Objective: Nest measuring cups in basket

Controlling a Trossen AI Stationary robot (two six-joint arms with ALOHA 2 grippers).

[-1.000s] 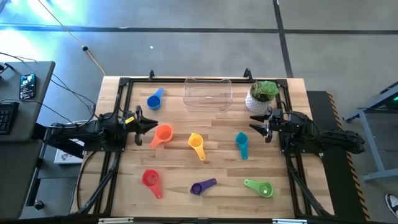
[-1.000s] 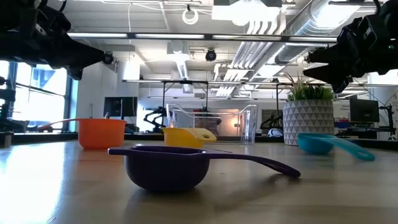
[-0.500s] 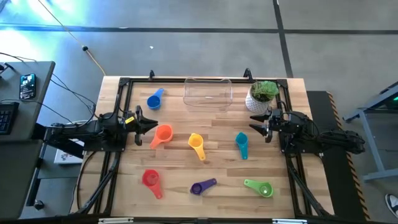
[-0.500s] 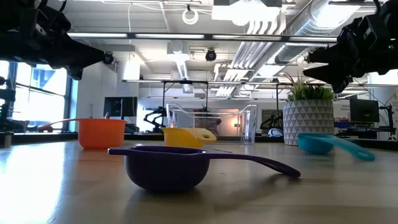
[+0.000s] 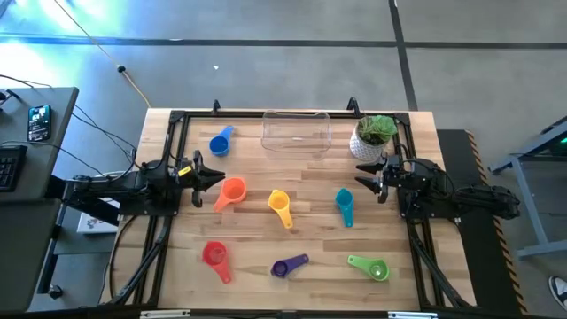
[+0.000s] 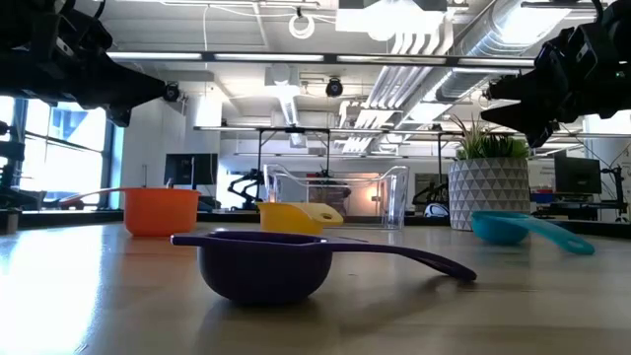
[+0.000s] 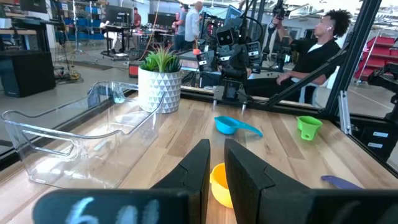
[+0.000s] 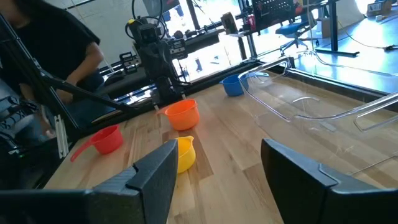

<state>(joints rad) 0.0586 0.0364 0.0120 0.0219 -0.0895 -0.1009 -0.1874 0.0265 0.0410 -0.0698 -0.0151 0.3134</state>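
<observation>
Seven measuring cups lie apart on the wooden table: blue (image 5: pixel 220 142), orange (image 5: pixel 230 192), yellow (image 5: pixel 280 207), teal (image 5: pixel 344 205), red (image 5: pixel 215 258), purple (image 5: pixel 288 266) and green (image 5: pixel 370 266). The clear basket (image 5: pixel 297 130) stands at the far edge with nothing in it. My left gripper (image 5: pixel 215 180) hovers at the left side, level, beside the orange cup. Only a narrow gap (image 7: pixel 216 163) parts its fingers, and nothing is between them. My right gripper (image 5: pixel 361 175) hovers at the right side, level and partly open (image 8: pixel 217 158), holding nothing.
A white pot with a green plant (image 5: pixel 372 137) stands right of the basket, close to my right gripper. A black frame (image 5: pixel 177 120) runs around the table's edges. People sit and stand beyond the table in the wrist views.
</observation>
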